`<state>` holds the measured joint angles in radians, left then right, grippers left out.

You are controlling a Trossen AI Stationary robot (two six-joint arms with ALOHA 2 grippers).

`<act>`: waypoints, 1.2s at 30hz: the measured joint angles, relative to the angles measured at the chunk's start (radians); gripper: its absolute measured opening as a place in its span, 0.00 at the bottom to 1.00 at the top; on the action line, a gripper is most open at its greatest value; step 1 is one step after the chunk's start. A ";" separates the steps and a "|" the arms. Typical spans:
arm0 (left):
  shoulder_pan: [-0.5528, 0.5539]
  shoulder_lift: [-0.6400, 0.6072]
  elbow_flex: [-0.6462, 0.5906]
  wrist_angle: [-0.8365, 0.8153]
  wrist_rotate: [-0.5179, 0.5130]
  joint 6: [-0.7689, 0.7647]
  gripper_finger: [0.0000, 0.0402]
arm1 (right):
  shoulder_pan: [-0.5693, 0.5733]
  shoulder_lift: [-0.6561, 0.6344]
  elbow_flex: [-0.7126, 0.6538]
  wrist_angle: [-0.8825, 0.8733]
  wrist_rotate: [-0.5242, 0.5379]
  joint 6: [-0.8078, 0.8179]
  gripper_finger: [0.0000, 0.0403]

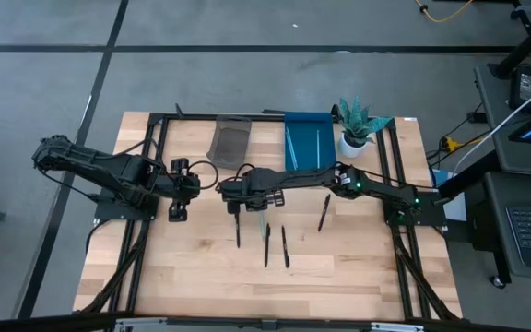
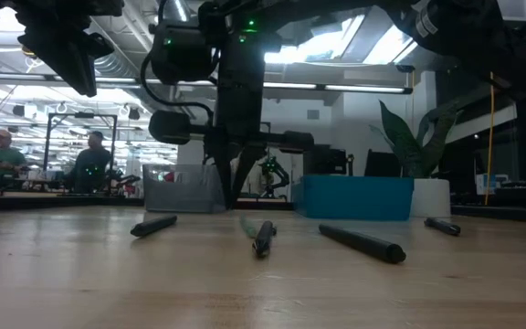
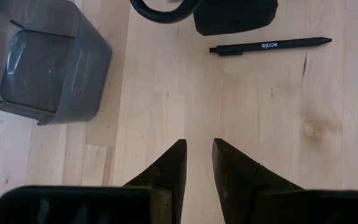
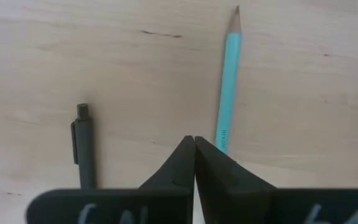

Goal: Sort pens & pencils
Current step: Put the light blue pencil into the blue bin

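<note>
High view first, reading from my left: the left gripper [image 1: 181, 189] hangs over the left part of the wooden table [image 1: 201, 267], level with the arm's black wrist, with bare wood under it. From the left wrist view I see its fingers [image 3: 166, 174] standing a narrow gap apart with nothing between them. Ahead of them sits the grey bin [image 3: 48, 68], and off to the other side a black pen [image 3: 269, 45] lies flat on the wood, well apart from the fingertips.

Moving toward the middle, the right arm reaches across from the right side of the table, and the right gripper [image 1: 235, 195] ends up near the centre, just in front of the grey bin [image 1: 230, 141]. Its wrist view shows me the two fingers [image 4: 216, 171] pressed together at the tips, holding nothing. The teal pencil [image 4: 229, 81] lies flat with its near end running under the closed tip, just to one side of it; I cannot tell whether they touch. A dark pen [image 4: 84, 146] lies on the other side, apart from the fingers.

Further right in the high view, three dark pens [image 1: 267, 244] lie roughly side by side in front of the gripper, and another pen [image 1: 324, 212] lies alone to their right. The blue bin [image 1: 308, 141] at the back holds pale sticks, with a potted plant [image 1: 358, 124] beside it.
</note>
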<state>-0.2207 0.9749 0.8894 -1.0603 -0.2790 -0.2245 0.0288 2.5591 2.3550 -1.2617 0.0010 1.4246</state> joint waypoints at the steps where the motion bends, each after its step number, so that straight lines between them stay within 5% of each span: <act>1: 0.000 0.000 0.000 0.000 0.000 0.000 0.18 | 0.000 0.000 0.000 0.000 0.000 -0.010 0.03; 10: 0.000 0.000 0.000 0.000 0.000 0.000 0.18 | -0.012 0.000 0.000 -0.029 -0.030 -0.021 0.05; 24: 0.000 0.000 0.000 0.000 0.000 0.000 0.18 | -0.014 -0.001 -0.023 -0.051 -0.049 -0.017 0.30; 36: 0.000 0.000 0.000 -0.001 0.000 0.000 0.18 | -0.016 -0.009 -0.106 0.028 -0.096 -0.016 0.27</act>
<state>-0.2207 0.9750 0.8895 -1.0611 -0.2790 -0.2242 0.0132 2.5503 2.2487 -1.2336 -0.0951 1.4091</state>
